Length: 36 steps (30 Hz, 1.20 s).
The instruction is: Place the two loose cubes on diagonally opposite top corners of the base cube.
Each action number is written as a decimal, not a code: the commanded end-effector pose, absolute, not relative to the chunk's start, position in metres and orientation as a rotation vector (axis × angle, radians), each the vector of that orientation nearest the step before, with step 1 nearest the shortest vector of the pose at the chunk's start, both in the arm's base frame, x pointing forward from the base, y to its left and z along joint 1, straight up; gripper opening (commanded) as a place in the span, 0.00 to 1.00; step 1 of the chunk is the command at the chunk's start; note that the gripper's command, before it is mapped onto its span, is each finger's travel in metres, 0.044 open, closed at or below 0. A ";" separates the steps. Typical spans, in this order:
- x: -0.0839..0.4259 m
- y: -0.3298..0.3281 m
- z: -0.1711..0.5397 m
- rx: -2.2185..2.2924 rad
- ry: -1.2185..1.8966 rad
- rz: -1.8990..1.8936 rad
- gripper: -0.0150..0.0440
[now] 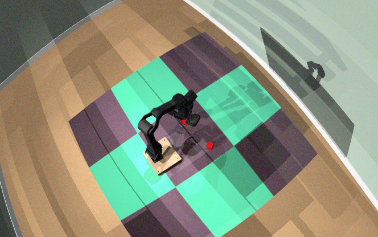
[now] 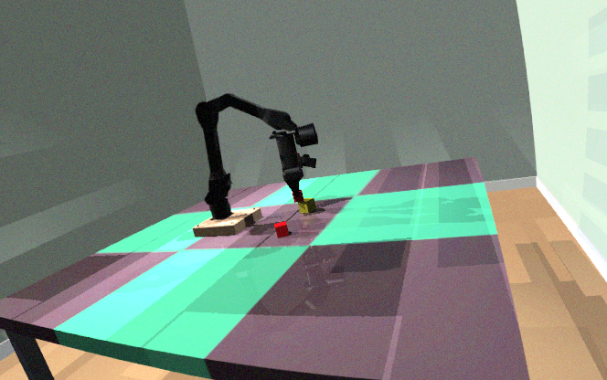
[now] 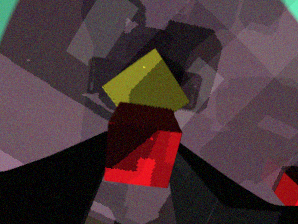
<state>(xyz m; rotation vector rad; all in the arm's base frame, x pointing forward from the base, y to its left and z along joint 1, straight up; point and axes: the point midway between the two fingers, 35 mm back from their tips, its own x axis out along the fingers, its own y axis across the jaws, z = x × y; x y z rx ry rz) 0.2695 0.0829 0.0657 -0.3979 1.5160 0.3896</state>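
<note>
My gripper [image 1: 185, 121] [image 2: 297, 194] [image 3: 141, 144] is shut on a red cube [image 1: 184, 122] [image 2: 298, 196] [image 3: 170, 155]. The held cube is close to the yellow base cube [image 2: 307, 206] [image 3: 120, 82], at about its top height or a little above, and overlaps its near edge in the wrist view. Whether the two touch is hidden. The base cube stands on the table, turned at an angle to the held cube in the wrist view, and is mostly hidden under the gripper in the top view. The other red cube [image 1: 209, 146] [image 2: 282, 229] [image 3: 287, 189] lies apart on the table.
The arm stands on a wooden base board [image 1: 168, 164] [image 2: 219, 226], with the second red cube off to one side of it. The table [image 1: 242, 182] [image 2: 347, 297] has large green and purple squares, with arm shadows and reflections across it.
</note>
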 end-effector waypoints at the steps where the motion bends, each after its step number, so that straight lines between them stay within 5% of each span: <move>1: 0.269 0.084 0.065 -0.395 1.515 0.395 0.52; 3: 0.269 0.084 0.065 -0.395 1.515 0.395 0.60; 27: 0.269 0.083 0.096 -0.398 1.516 0.390 0.60; 30: 0.275 0.073 0.096 -0.329 1.528 0.321 0.70; 36: 0.295 0.028 0.106 -0.047 1.550 0.041 0.70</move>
